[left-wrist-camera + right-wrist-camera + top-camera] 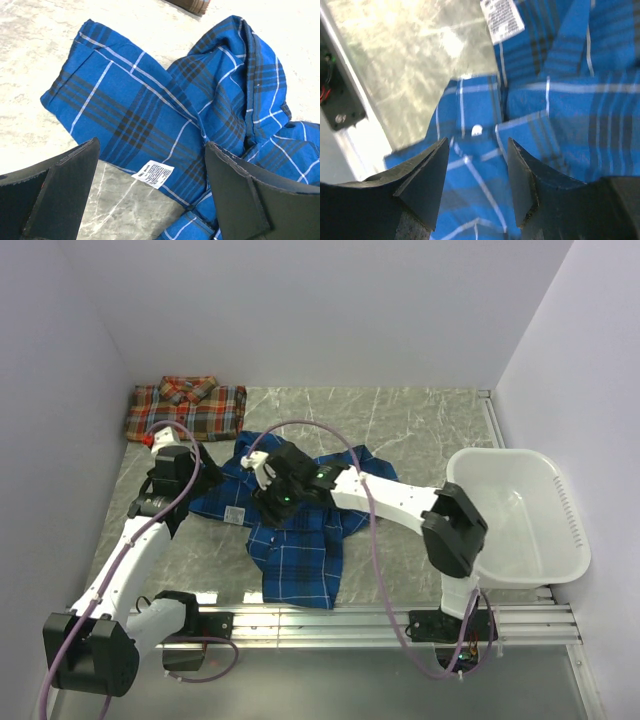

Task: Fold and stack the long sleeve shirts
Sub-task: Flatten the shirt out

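Note:
The blue plaid shirt [295, 540] lies crumpled in the middle of the table, with a white care label [153, 174] at its left edge. The red-orange plaid shirt [186, 408] lies folded at the far left corner. My left gripper [205, 478] hovers open and empty over the blue shirt's left part [150, 110]. My right gripper [272, 502] is open and empty just above the blue shirt's middle [560, 110], with cloth below the gap between its fingers [425, 175].
A white plastic basket [525, 520] stands at the right side of the table. A metal rail [380, 620] runs along the near edge. Walls close in the left, back and right.

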### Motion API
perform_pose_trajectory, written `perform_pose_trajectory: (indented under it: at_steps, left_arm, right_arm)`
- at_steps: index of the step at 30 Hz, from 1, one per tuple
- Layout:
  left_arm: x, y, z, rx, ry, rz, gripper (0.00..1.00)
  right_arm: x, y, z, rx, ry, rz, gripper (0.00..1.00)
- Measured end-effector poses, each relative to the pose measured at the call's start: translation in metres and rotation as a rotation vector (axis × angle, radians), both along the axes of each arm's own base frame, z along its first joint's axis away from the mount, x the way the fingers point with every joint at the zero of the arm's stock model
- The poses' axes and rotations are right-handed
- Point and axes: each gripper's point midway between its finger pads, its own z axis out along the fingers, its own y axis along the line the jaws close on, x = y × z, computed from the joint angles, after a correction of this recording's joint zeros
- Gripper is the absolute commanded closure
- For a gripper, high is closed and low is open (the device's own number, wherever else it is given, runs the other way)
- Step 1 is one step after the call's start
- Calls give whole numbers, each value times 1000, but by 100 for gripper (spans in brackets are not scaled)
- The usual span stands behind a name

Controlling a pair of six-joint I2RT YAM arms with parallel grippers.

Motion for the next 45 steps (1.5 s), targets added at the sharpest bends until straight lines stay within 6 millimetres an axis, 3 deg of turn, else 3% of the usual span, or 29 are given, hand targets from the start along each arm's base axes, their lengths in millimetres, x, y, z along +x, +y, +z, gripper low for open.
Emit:
perform_pose_trajectory:
  at_steps: [6, 10, 16, 19, 22, 23, 24, 30, 34, 37, 40, 43, 45]
  left_arm:
    - [-1, 3, -1, -1, 7, 18, 7]
    - [-2, 3, -2, -3, 8, 23, 7]
    - [-2, 3, -2, -3, 9, 23, 7]
    - [-2, 5, -2, 1, 11, 30, 8]
    - [-2, 8, -2, 5, 12, 42, 7]
    - [-2, 8, -2, 4, 11, 40, 7]
    - [-2, 8, -3, 5, 12, 40, 7]
    - [-2, 7, -2, 3, 11, 40, 7]
    - [0, 7, 0, -5, -3, 46, 7]
    - [1, 7, 1, -12, -10, 49, 8]
    - [0, 5, 0, -13, -1, 42, 7]
    - [-1, 5, -1, -13, 1, 42, 7]
    - [-1, 5, -2, -12, 5, 42, 7]
  right_arm:
    - [11, 27, -41, -43, 40, 18, 41]
    - [13, 33, -65, -76, 63, 22, 41]
    - [9, 43, -83, -93, 97, 59, 42]
    - [0, 44, -86, -102, 118, 93, 52]
    - [-8, 45, -89, -118, 134, 130, 78]
    - [-10, 47, -91, -118, 133, 143, 95]
    - [-13, 48, -92, -121, 135, 150, 100]
    - [-14, 42, -89, -157, 99, 157, 100]
    - [3, 30, -61, -175, -2, 111, 100]
    - [21, 21, -19, -155, -118, 56, 100]
    - [49, 8, 46, -79, -281, -35, 100]
    - [83, -19, 116, -8, -450, -174, 100]
    - [102, -35, 151, 27, -534, -262, 100]
